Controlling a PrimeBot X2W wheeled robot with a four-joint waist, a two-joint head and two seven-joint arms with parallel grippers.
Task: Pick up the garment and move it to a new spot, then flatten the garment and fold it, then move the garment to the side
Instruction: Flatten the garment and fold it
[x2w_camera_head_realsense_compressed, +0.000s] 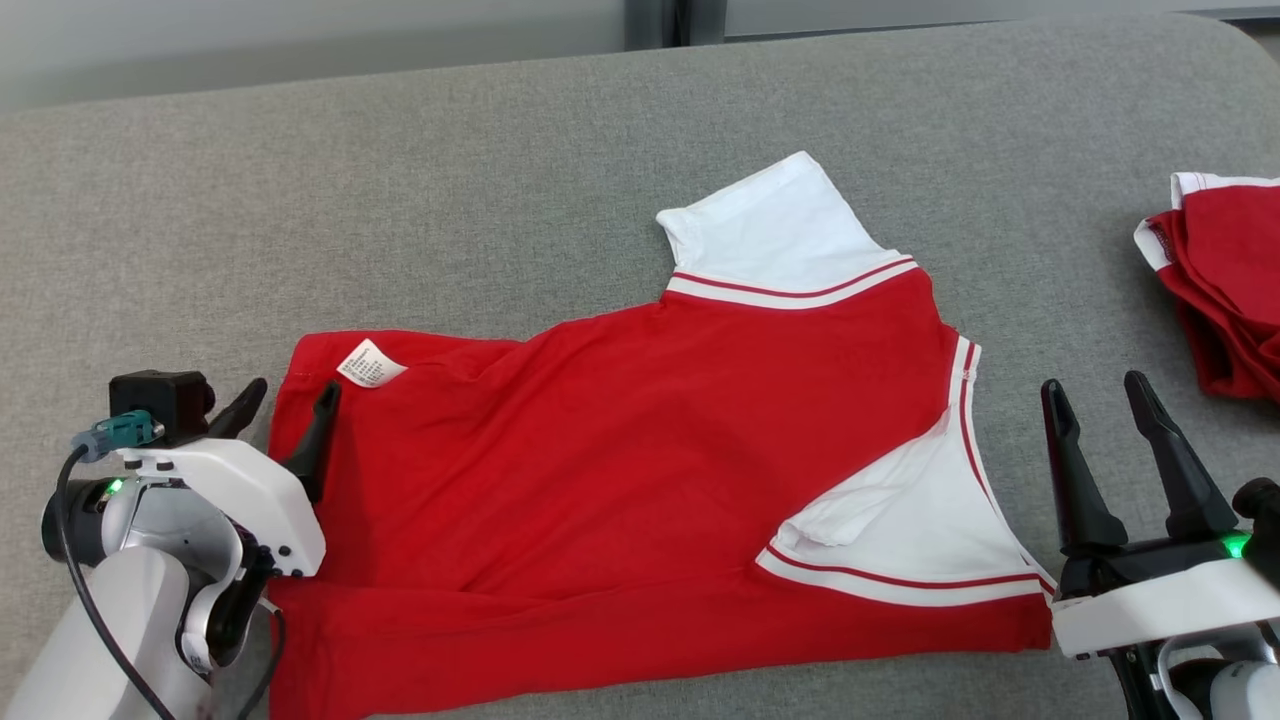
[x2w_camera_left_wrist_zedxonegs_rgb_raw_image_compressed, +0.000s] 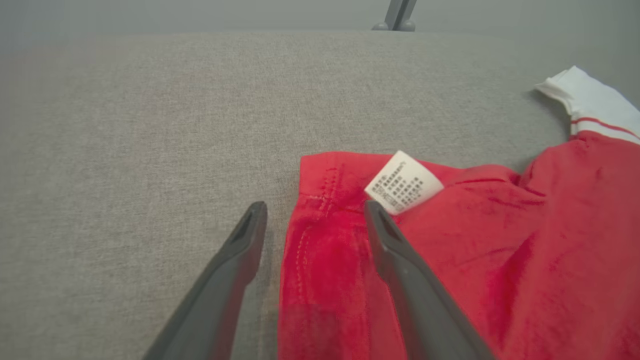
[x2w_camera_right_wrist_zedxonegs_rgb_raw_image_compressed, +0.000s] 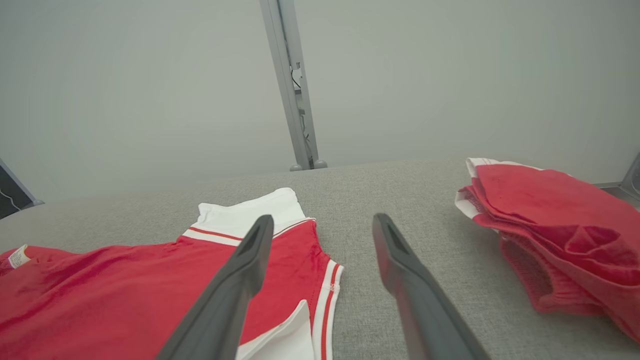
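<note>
Looking down from the head camera, you see the red short-sleeved shirt with white sleeves and red-striped white trim (x2w_camera_head_realsense_compressed: 600, 480) lying spread across the grey woven fabric surface (x2w_camera_head_realsense_compressed: 500, 150). Its hem end points to your robot's left and its neck end to the right. One white sleeve (x2w_camera_head_realsense_compressed: 780, 230) sticks out on the far side, and the other (x2w_camera_head_realsense_compressed: 900, 510) is folded in over the red body on the near side.

Your left gripper (x2w_camera_head_realsense_compressed: 292, 390) sits at the hem end with its jaws spread wide, holding nothing. In the left wrist view the stitched hem edge runs up between the two fingers. One finger is over bare grey fabric just beside the shirt, and the other is over the red cloth, its tip just below the small white printed care label (x2w_camera_left_wrist_zedxonegs_rgb_raw_image_compressed: 404, 182). You cannot tell whether either tip touches the cloth.

Your right gripper (x2w_camera_head_realsense_compressed: 1092, 385) also has its jaws spread and empty. It stands over bare grey surface just beside the striped neck edge, apart from the shirt. It is between the shirt and a crumpled pile of red and white cloth (x2w_camera_head_realsense_compressed: 1225, 290) at the right edge.
</note>
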